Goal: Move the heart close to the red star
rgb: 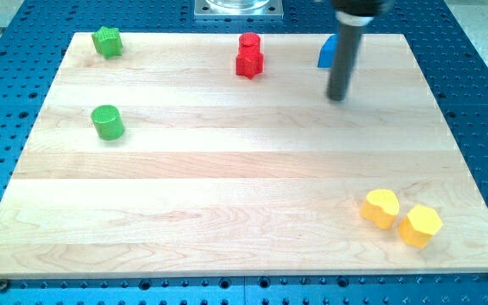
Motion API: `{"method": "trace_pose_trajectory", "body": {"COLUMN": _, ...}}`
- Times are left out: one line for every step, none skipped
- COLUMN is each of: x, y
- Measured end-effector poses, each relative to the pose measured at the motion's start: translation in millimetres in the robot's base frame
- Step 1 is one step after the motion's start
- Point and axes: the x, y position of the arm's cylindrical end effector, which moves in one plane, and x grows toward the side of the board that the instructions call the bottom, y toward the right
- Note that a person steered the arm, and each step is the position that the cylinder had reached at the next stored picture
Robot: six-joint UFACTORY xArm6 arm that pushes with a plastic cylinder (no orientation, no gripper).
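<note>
A yellow heart (381, 207) lies near the view's bottom right of the wooden board (227, 195). A red star (249, 63) sits near the view's top centre, touching a red cylinder (249, 42) just above it. My tip (337, 97) is on the board to the right of the red star and far above the heart. A blue block (326, 52), its shape unclear, is partly hidden behind the rod.
A yellow hexagon (419, 225) lies just right of the heart, almost touching it. A green star (107, 41) is at the view's top left and a green cylinder (107, 122) below it. Blue perforated table surrounds the board.
</note>
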Motion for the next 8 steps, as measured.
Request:
{"method": "trace_pose_trajectory", "body": {"x": -28.2, "y": 36.3}}
{"method": "trace_pose_trajectory", "body": {"x": 46.1, "y": 48.6}}
{"method": "trace_pose_trajectory", "body": {"x": 137.2, "y": 92.5}}
{"method": "trace_pose_trajectory", "body": {"x": 215.3, "y": 91.6}}
{"method": "trace_pose_trajectory", "body": {"x": 222.2, "y": 82.6}}
{"method": "trace_pose_trajectory", "body": {"x": 239.4, "y": 81.2}}
{"method": "trace_pose_trajectory", "body": {"x": 239.2, "y": 35.5}}
{"method": "trace_pose_trajectory", "body": {"x": 236.6, "y": -14.5}}
